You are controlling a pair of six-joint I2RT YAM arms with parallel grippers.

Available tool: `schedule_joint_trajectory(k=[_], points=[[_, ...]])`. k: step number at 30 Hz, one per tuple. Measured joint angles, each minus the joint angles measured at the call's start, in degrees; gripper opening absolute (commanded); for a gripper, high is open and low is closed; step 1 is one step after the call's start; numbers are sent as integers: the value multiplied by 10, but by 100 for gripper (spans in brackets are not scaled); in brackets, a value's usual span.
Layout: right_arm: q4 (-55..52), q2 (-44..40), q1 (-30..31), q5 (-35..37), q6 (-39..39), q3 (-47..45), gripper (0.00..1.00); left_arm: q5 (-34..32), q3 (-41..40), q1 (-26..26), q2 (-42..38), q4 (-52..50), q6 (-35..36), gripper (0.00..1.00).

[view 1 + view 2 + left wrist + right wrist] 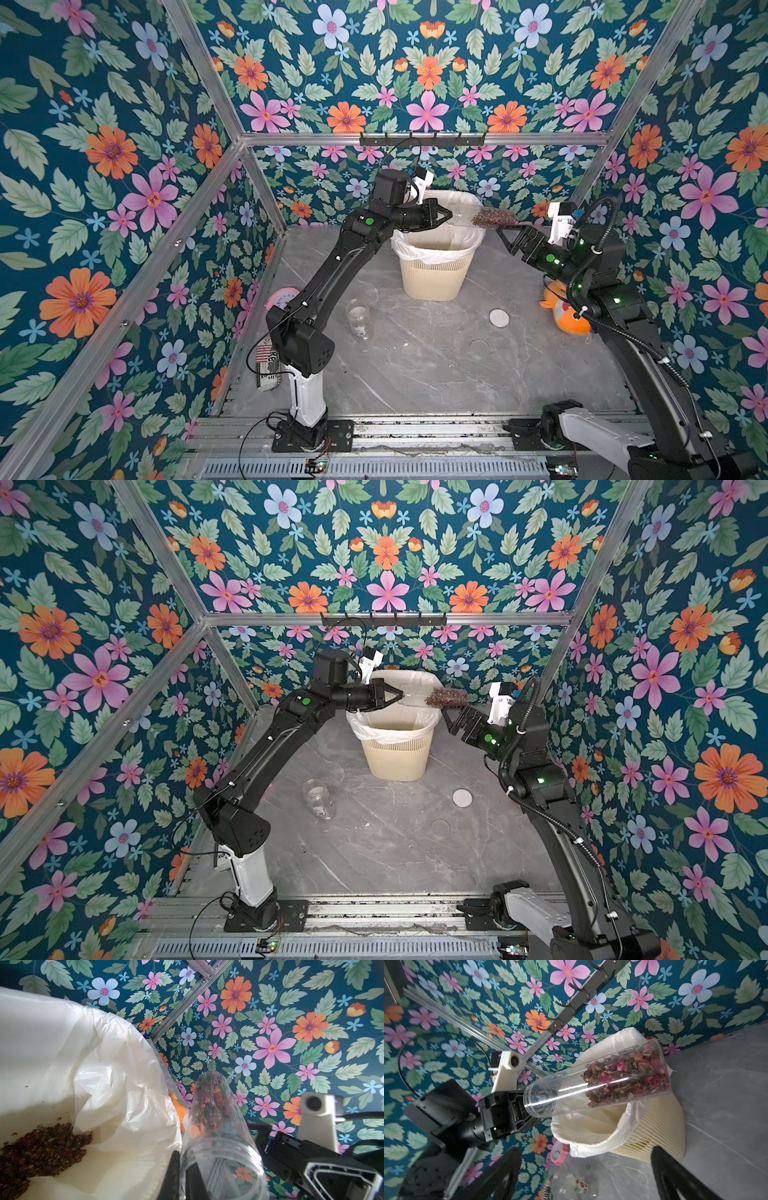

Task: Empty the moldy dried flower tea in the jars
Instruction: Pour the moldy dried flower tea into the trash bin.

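Top views both show the near ground first. In front of the bin [434,274], toward the arm bases, a clear lid [480,348] and a white lid [498,318] lie flat on the table [415,374]. The wider jar [359,318] stands open there too and looks empty.

Above the bin, the narrow jar [473,216] hangs almost level, its long axis running from arm to arm across the bin's mouth. The left gripper [448,216] is pinched tight on the rim of the jar's open end, which appears to sit over the bin. The closed end reaches out past the bin's rim on the right arm's side, and the tea [494,219] is packed there.

The right gripper [505,240] has its jaws wide apart and nothing in them. It sits just beside and slightly below the closed end, so it is the arm nearer the tea. Emptying probably means lifting that end so the tea slides along the axis toward the mouth.

The right wrist view adds the threaded mouth at the left gripper and the buds bunched against the base. Only the left wrist view shows a heap of tea [41,1151] lying in the bin's liner [104,1064].
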Motion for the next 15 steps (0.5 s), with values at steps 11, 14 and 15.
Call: schedule_joint_trajectory(k=[11,14,15], points=[[202,69,-3,35,224,-23,99,12,-50,1,-17,108,-53,0],[248,106,-3,42,271,-24,99,13,-52,1,-17,126,-57,0],[261,119,-3,45,289,-23,99,13,-54,1,-17,134,-58,0]])
